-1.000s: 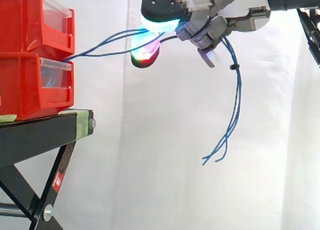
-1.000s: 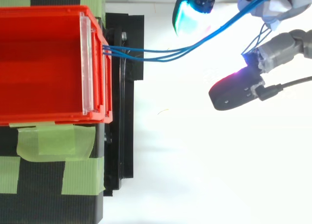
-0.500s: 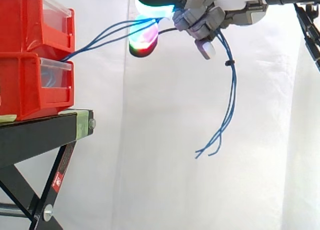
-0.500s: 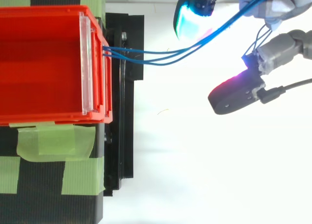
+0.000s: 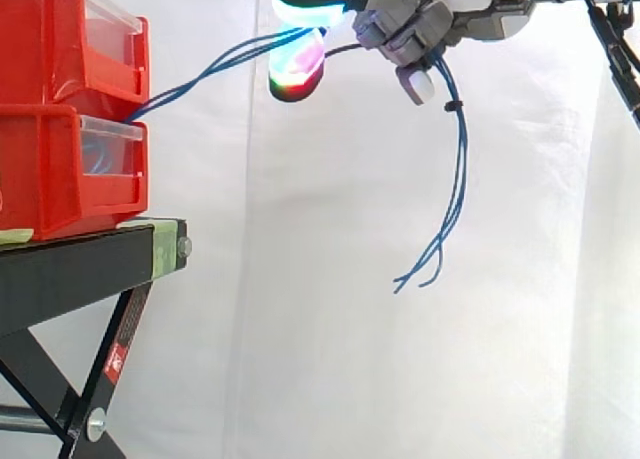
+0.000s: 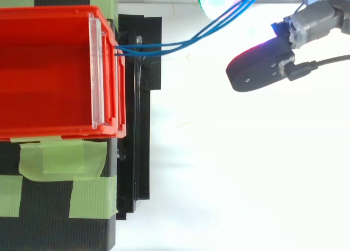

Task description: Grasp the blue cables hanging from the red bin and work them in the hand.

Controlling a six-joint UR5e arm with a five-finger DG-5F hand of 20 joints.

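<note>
1. Lifted higher than a second earlier, the blue cables point(image 5: 463, 159) ran in a straighter, tighter line from the front of the red bin point(image 6: 49, 70) up to the hand point(image 5: 410, 29). Their loose ends hung higher too, dangling free in front of the white curtain point(image 5: 330, 329).
2. From above, the span between bin and hand had swung toward the far edge of the view, following the hand point(image 6: 257, 70) as it shifted that way.
3. The fingers were curled round the cables and held them. The strands went in under the glowing pads point(image 5: 298, 71) and dropped out below the knuckles, where a small black tie point(image 5: 452, 106) bundled them.
4. The bin had not moved on the black bench point(image 5: 80, 259), so the pull had only taken up slack.
5. Judged from this, the grasp was done and the working of the cables was under way. With little slack left toward the bin, a further lift could drag the cables out or let them slip through the fingers.
</note>
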